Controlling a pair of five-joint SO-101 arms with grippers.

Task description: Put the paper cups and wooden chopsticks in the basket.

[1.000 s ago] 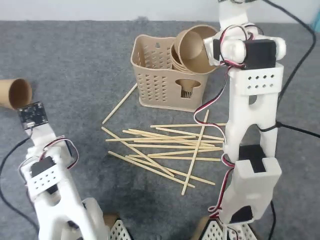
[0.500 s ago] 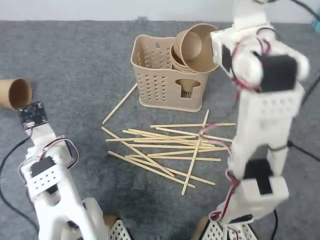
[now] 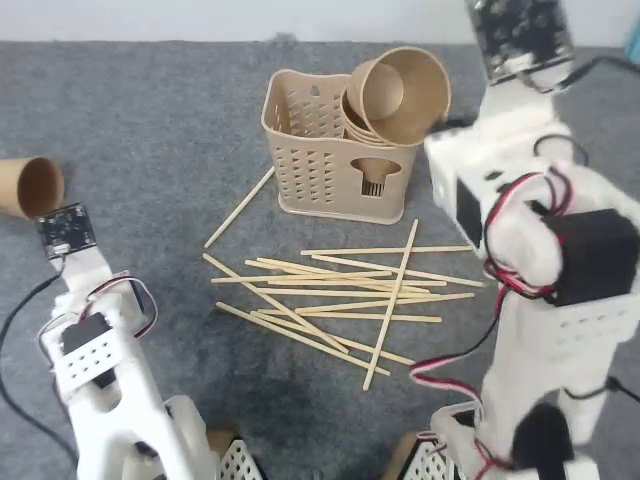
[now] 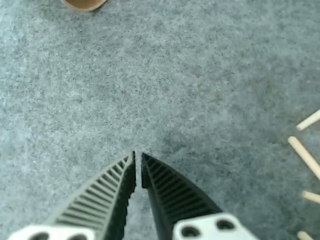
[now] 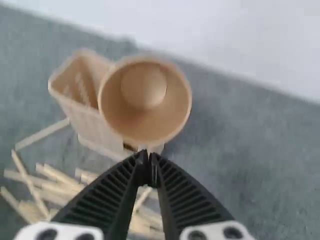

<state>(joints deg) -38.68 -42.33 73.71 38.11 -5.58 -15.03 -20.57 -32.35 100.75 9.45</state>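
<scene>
Near the counter's [image 3: 150, 120] far edge, about midway along, the basket [image 3: 310, 165] is standing upright. Stacked paper cups [image 3: 400, 95] are leaning out of its right end, mouths tilting toward the near edge. One more cup [image 3: 32, 186] is lying on its side at the left edge. Wooden chopsticks [image 3: 340, 272] are lying criss-crossed mid-counter, just in front of the basket. Left jaws are sitting almost closed, with a hairline gap, over bare counter. Right jaws are pressing tip to tip, facing the stacked cups.

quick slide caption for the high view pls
Nested cups tilt out of the basket; chopsticks lie scattered in front, and a lone cup lies far off to the side.
</scene>
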